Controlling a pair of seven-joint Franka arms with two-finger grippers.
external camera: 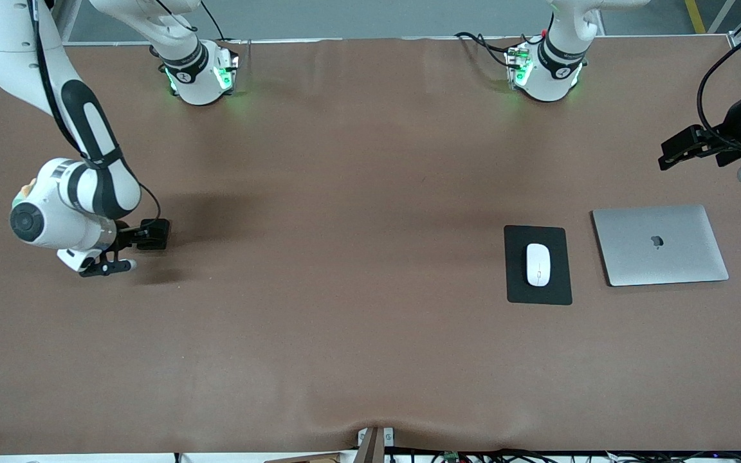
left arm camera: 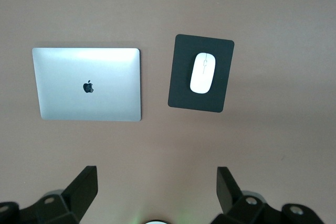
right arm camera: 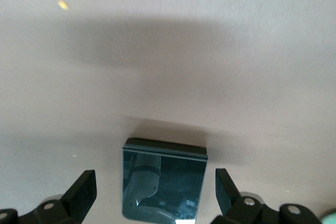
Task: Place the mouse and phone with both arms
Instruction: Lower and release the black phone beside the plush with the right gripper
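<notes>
The silver laptop (external camera: 660,244) and black mouse pad (external camera: 538,264), bearing the mouse (external camera: 538,264), lie below the raised left gripper (left arm camera: 156,192), fingers spread. The right gripper (right arm camera: 155,195), spread wide, straddles the phone (right arm camera: 164,179), which lies on the table.

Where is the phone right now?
The phone lies flat on the bare table toward the right arm's end, between the open fingers of the right gripper, far from the mouse pad.
</notes>
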